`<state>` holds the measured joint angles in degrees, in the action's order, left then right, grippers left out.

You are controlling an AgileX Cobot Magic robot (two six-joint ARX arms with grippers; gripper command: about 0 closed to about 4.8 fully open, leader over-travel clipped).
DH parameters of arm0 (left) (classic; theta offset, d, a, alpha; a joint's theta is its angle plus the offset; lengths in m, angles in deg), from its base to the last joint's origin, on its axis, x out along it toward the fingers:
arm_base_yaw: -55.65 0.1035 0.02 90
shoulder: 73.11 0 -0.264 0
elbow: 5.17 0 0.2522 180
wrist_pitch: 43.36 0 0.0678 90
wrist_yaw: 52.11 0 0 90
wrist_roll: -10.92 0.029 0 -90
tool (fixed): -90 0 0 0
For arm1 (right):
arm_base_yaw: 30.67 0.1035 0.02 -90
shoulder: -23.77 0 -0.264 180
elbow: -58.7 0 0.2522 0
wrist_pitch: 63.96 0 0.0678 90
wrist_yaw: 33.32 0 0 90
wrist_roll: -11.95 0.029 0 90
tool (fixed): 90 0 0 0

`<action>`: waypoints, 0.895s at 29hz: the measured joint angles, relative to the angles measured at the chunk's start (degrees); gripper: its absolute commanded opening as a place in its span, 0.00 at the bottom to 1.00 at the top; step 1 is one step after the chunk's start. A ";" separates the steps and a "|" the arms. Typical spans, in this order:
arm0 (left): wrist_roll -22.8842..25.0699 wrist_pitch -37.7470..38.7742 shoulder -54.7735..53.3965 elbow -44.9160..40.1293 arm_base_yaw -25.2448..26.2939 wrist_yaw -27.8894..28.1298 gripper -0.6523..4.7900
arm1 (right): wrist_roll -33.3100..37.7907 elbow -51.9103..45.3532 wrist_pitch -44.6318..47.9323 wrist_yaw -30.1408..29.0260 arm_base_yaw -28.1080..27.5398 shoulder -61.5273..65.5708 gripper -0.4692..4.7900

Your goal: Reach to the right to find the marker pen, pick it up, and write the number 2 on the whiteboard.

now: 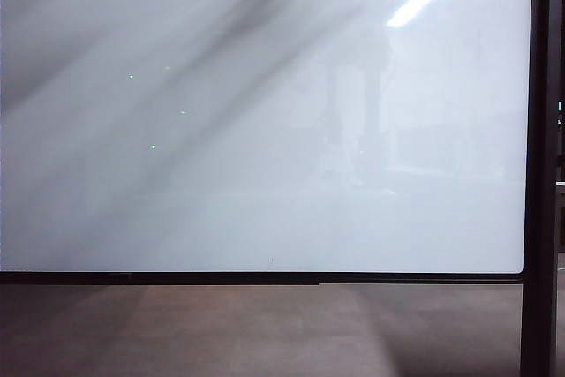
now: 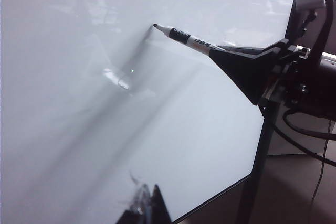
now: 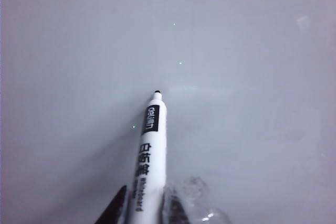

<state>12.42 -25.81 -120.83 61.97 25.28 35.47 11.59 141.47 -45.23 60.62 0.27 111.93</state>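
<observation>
The right end effector [image 3: 144, 205] is clenched on the marker pen [image 3: 148, 150]: its two dark fingers [image 3: 113, 211] press against the lower barrel from either side, and the pen sticks out ahead of them. In the left wrist view the same right end effector [image 2: 223, 53] shows as a black wedge-shaped jaw with the marker pen [image 2: 184, 38] jutting from its narrow end, the arm and its cables [image 2: 304, 129] behind it near the board's dark upright post [image 2: 262, 145]. The pen has a pale barrel with a black label band and printed characters, and a dark pointed tip. That tip lies right at the surface of the whiteboard [image 3: 236, 51]; it meets its own shadow there, though actual contact cannot be confirmed. The surface around the tip looks clean, with only a few tiny green specks and faint reflections.

Of the left end effector [image 2: 149, 205] only a dark fingertip and a bit of clear material show at the edge of its own camera view, close to the whiteboard [image 2: 63, 77]; whether it is released or clenched I cannot tell.

In the exterior view the whiteboard [image 1: 265, 130] fills nearly the whole picture, glossy white with a thin black frame [image 1: 265, 277], crossed by soft diagonal shadows and a bright streak of reflected light. Neither end effector appears there. Below the frame lies a brown floor [image 1: 265, 333].
</observation>
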 measured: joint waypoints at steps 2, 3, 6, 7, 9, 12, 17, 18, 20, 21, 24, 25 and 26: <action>0.00 0.00 0.00 0.00 -0.02 0.00 0.11 | 0.00 0.00 -0.02 0.00 0.00 0.00 0.16; 0.00 0.00 0.00 0.00 -0.02 0.00 0.11 | 0.00 0.00 -0.04 0.02 0.00 0.00 0.16; 0.00 0.00 0.00 0.00 -0.02 0.00 0.11 | -0.02 0.00 -0.02 0.02 0.00 0.00 0.16; 0.00 0.00 0.00 0.00 -0.02 0.00 0.11 | -0.02 0.00 -0.02 0.09 0.00 0.00 0.16; 0.00 0.00 0.00 0.00 0.00 0.00 0.11 | -0.02 0.00 -0.02 0.28 0.00 0.00 0.16; 0.00 0.00 0.00 0.00 -0.02 0.00 0.11 | -0.13 0.00 -0.02 0.63 0.00 0.00 0.16; 0.00 0.00 0.00 0.00 -0.02 0.00 0.11 | -0.20 0.00 -0.02 1.57 0.00 0.00 0.16; 0.00 0.00 0.00 0.00 -0.02 0.00 0.11 | -0.20 0.00 -0.02 1.81 0.00 0.00 0.16; 0.00 0.00 0.00 0.00 -0.02 0.00 0.11 | -0.20 0.00 -0.02 2.03 0.00 -0.02 0.16; 0.00 0.00 0.00 0.00 -0.02 0.00 0.11 | -0.20 0.00 -0.02 2.08 0.00 -0.02 0.16; 0.00 0.00 0.00 0.00 -0.02 0.00 0.11 | -0.20 0.00 -0.02 2.08 0.00 -0.02 0.16; 0.00 0.00 0.00 0.00 -0.02 0.00 0.11 | -0.20 0.00 -0.02 2.08 0.00 -0.02 0.16; 0.00 0.00 0.00 0.00 -0.02 0.00 0.11 | -0.20 0.00 -0.02 2.08 0.00 -0.02 0.16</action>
<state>12.42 -25.81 -120.83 61.97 25.26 35.47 11.40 141.47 -45.25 62.70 0.27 111.90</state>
